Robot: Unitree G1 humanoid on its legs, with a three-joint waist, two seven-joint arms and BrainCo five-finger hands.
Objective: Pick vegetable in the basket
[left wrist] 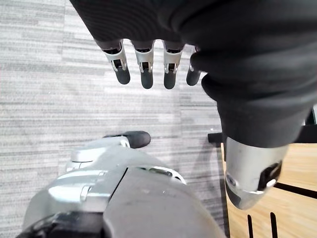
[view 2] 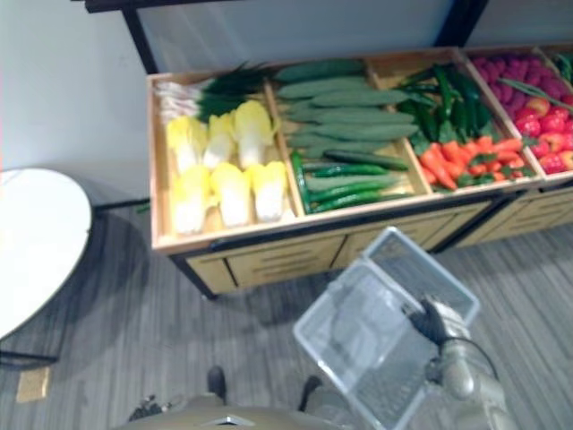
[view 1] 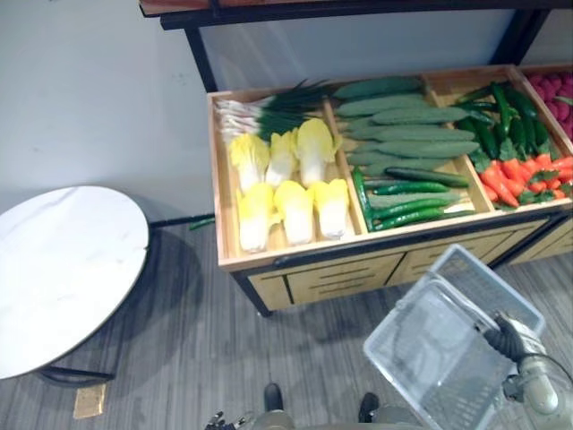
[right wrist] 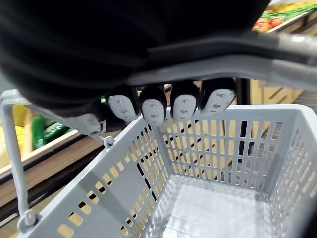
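Barely begun, by the look. Grips the basket (view 1: pixel 421 358) by its handle (right wrist: pixel 267 57) with the right hand (right wrist: pixel 183 104), fingers curled round; nothing inside. Hangs the left hand (left wrist: pixel 143 64) slack over the floor (left wrist: pixel 49 99). Leaves all vegetables (view 1: pixel 407 134) unpicked in the stand (view 1: pixel 295 253) compartments.

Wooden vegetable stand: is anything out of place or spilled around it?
A small green thing, perhaps a fallen vegetable, lies on the grey floor by the left side of the wooden stand, outside its compartments. Nothing else looks spilled.
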